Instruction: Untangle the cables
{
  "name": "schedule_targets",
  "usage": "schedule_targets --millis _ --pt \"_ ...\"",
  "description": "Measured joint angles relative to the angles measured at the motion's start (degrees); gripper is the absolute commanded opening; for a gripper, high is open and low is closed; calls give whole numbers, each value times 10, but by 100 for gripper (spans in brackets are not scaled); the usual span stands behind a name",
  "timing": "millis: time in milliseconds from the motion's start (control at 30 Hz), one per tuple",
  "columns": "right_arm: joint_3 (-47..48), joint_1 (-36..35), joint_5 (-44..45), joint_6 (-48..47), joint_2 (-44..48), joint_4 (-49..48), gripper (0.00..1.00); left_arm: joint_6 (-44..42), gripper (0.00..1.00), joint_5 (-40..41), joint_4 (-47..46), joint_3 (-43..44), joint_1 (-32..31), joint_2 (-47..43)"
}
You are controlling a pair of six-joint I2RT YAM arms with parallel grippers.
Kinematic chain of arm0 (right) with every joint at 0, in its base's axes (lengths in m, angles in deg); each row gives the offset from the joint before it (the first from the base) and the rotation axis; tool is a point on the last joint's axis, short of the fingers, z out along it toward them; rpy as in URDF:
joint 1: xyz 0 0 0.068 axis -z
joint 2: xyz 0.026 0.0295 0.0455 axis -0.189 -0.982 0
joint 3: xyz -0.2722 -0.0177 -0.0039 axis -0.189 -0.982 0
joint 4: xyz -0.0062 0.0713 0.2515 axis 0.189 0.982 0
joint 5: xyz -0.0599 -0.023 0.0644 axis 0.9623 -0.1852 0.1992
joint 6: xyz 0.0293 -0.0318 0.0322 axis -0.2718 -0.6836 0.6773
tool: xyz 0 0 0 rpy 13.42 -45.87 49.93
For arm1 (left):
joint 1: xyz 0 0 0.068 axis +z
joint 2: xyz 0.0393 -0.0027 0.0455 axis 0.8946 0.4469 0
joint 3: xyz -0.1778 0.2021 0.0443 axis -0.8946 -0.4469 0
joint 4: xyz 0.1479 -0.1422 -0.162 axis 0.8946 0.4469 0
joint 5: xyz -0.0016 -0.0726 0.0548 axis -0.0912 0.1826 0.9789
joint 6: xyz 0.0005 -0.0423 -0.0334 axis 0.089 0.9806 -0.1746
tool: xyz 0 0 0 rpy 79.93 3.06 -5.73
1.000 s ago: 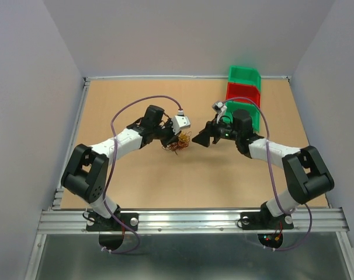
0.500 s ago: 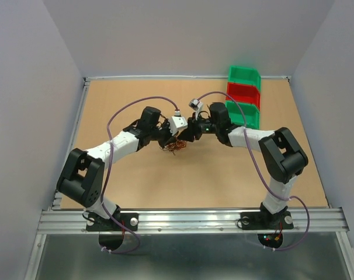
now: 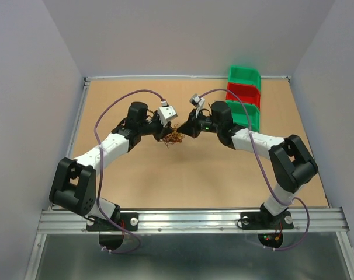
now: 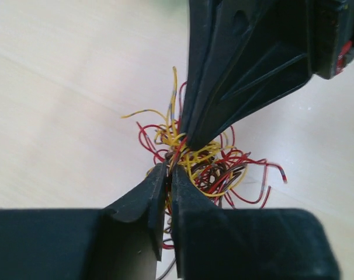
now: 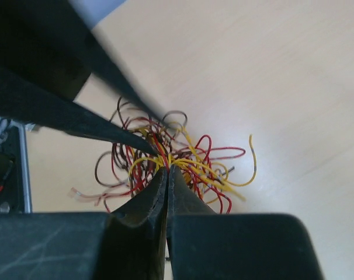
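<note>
Cables (image 3: 176,139) tangle, pinched by right end effector (image 5: 167,170), green-red bins (image 3: 253,116) apart

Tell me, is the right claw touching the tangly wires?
Touching. The right wrist view shows the right gripper pinched shut on red and yellow strands of the cables.

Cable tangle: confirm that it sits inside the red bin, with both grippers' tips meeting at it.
Wrong on one point: the cables are out over the middle of the table, not inside the red bin, which stands apart at the far right. The top external view shows this. The left gripper and right gripper do meet at the tangle.
</note>
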Motion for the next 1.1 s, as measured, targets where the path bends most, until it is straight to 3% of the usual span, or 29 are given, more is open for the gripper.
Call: schedule_targets --millis 33,100,433,667,767,900,1100 --pt "-5 0 5 0 6 -3 1 3 63 9 -3 0 1 -3" --pt "-26 3 17 0 28 1 1 0 67 21 -6 0 10 -7" --pt "-46 12 15 -2 40 7 1 -13 69 12 -17 -35 37 -68" --pt "-46 12 -7 -2 40 7 1 -36 68 -18 -6 -35 24 -59" --pt "-46 12 -11 -2 40 7 1 -49 63 -11 6 -34 -1 -36" --pt "-46 12 -3 -4 40 7 1 -56 65 4 19 -34 -19 -14" --pt "-59 12 27 -4 49 9 1 -49 66 3 12 -34 20 -27"
